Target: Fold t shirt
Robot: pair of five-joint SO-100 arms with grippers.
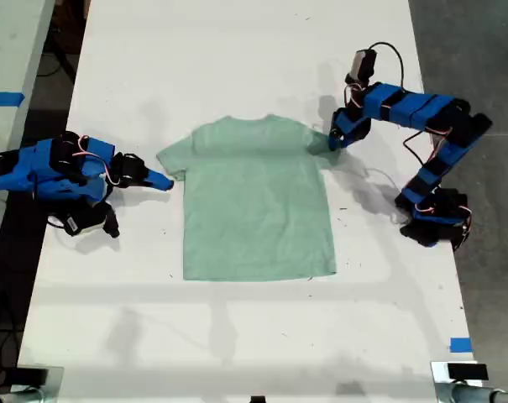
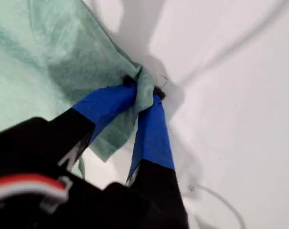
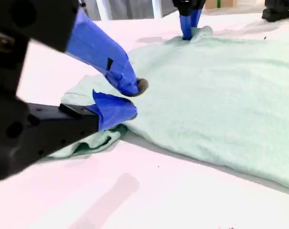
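One t shirt [image 1: 258, 201] lies flat on the white bench [image 1: 237, 336], near the middle, neck toward the far edge and hem toward the near edge in the exterior view. It is pale mint green with two short sleeves, one pointing to each side of that view.

Two blue arms work on it, one at each sleeve. My first pincer [image 1: 334, 139] reaches in from the exterior view's right and is clenched on the sleeve tip there; the first wrist view shows its two blue fingers [image 2: 151, 129] squeezed together with a bunch of green cloth [image 2: 145, 88] pinched between their tips. The cloth around the pinch is puckered.

My second pincer [image 1: 163, 180] comes from the exterior view's left and sits at the other sleeve. In the second wrist view its two blue fingertips [image 3: 113, 109] stand slightly apart, both above the sleeve's edge [image 3: 94, 140], which is rumpled under them. The gap between them is small and nothing is clearly gripped, so this pincer reads as shut on nothing.

Two strips of blue tape show in the exterior view, one [image 1: 3, 98] at its left edge and one [image 1: 460, 344] on the bench near its lower right.
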